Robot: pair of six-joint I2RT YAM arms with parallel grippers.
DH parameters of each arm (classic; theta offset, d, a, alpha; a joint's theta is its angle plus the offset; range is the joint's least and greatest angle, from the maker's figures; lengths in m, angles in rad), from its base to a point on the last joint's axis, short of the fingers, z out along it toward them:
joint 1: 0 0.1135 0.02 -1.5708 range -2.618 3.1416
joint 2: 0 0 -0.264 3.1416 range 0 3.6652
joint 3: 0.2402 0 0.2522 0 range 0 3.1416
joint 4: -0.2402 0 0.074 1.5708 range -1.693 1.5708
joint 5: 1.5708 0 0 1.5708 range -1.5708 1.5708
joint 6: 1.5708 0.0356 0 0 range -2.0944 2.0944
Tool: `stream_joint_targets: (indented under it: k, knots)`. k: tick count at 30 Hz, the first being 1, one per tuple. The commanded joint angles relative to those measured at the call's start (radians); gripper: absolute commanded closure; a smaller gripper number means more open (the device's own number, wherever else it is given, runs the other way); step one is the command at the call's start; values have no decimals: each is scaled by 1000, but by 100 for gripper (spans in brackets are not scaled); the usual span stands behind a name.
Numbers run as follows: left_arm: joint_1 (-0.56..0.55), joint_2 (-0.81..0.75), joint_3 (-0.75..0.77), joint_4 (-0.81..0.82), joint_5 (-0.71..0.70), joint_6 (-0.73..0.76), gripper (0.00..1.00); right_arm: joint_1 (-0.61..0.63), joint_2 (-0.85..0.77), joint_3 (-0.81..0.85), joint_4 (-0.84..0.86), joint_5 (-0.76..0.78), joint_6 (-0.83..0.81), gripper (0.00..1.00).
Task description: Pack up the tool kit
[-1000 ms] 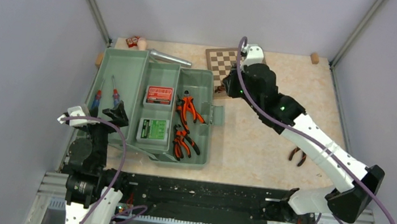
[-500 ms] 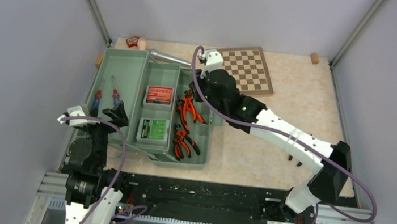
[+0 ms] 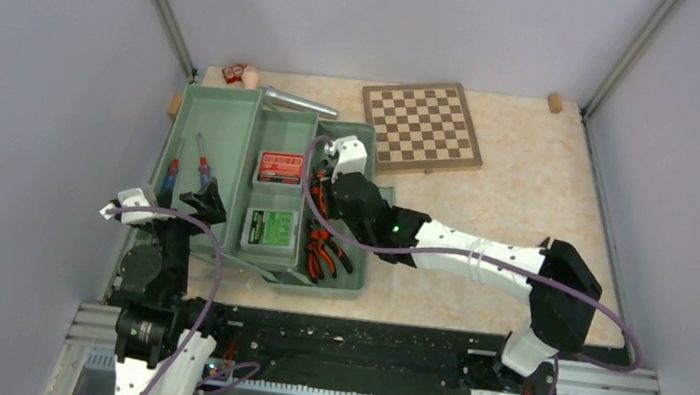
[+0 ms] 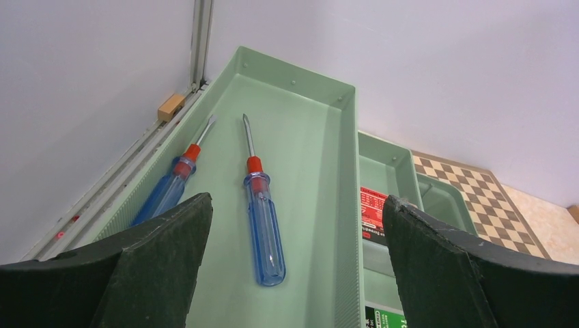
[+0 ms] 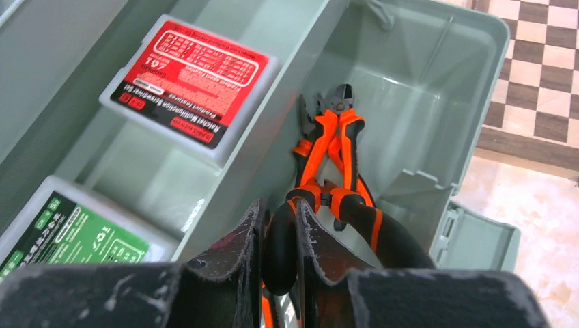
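I'm swinging the right jaws, apparently clamped on a pliers handle [image 5: 278, 239], from chessboard [image 3: 422, 126] into toolbox [image 3: 223, 132] for packing; left jaws gaping apart.

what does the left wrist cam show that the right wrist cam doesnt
Only the left wrist view: two blue screwdrivers lying in the long side compartment of the toolbox, with the left jaws wide open on either side of the view.
Only the right wrist view: orange-handled pliers in the end compartment, with the right jaws shut on a handle.
Both: the toolbox, the red bit case, the green bit case and the chessboard.
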Motion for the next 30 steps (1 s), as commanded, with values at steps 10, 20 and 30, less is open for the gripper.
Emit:
stream_joint_targets:
  k: [10,20,30]
  knots:
    - [-2,-14,0,22,-5,0,1,179,55,-1,-26,-29,181,67]
    - [-2,-16,-1,20,-5,0,1,190,-50,25,-194,59,161,45]
    - [-2,-18,-1,22,-5,0,1,-54,-245,-37,-504,190,199,33]
